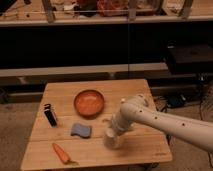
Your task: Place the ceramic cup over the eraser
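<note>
- The tool (pixel 113 134) is low over the front middle of the desk (pixel 142 150), at the end of a white arm (pixel 165 124) that reaches in from the right. It stands apart, not quite at its widest, held above the desk; whether it touches the cup I cannot tell.
- The cup (pixel 111 145) is a small whitish shape on the desk directly under the tool, partly hidden by it.
- Handling, as a judgement: ceramic is stiff and will not give, is fairly heavy for its bulk, has a smooth slippery glaze, and can chip if dropped or knocked. A firm hold across the side walls, close to the rim, seems safest, followed by a slow set-down.
- A carrot (pixel 62 153) lies at the front left edge, well apart from the cup.
- A blue-grey pad (pixel 80 130) lies flat just left of the cup, not touching it.
- A black block (pixel 50 115) sits further left and back.
- Which of those two is the eraser I cannot tell.
- An orange bowl (pixel 89 103) sits behind the pad, mid-desk.
- Dark shelves (pixel 100 22) run along the wall beyond.
</note>
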You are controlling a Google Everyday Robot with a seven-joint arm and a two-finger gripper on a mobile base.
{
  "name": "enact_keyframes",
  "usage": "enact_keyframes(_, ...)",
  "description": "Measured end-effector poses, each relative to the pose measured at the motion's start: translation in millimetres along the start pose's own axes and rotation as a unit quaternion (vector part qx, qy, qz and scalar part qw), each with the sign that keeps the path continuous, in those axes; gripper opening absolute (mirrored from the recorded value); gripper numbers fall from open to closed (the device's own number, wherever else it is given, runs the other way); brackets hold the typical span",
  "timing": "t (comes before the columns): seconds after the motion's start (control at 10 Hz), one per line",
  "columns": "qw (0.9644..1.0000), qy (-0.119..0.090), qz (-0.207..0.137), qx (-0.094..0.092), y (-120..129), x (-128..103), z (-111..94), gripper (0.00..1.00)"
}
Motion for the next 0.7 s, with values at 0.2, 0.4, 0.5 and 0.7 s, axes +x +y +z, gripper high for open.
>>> enact_keyframes(0.2, 1.0, -0.001, -0.001, -0.002, -0.1, -0.1, 0.5, 0.8)
enact_keyframes(0.4, 1.0, -0.003, -0.002, -0.002, -0.5, -0.2, 0.6, 0.8)
enact_keyframes(0.5, 1.0, -0.003, -0.002, -0.003, -0.4, -0.3, 1.2, 0.8)
enact_keyframes(0.7, 1.0, -0.005, -0.002, -0.004, -0.6, -0.1, 1.4, 0.8)
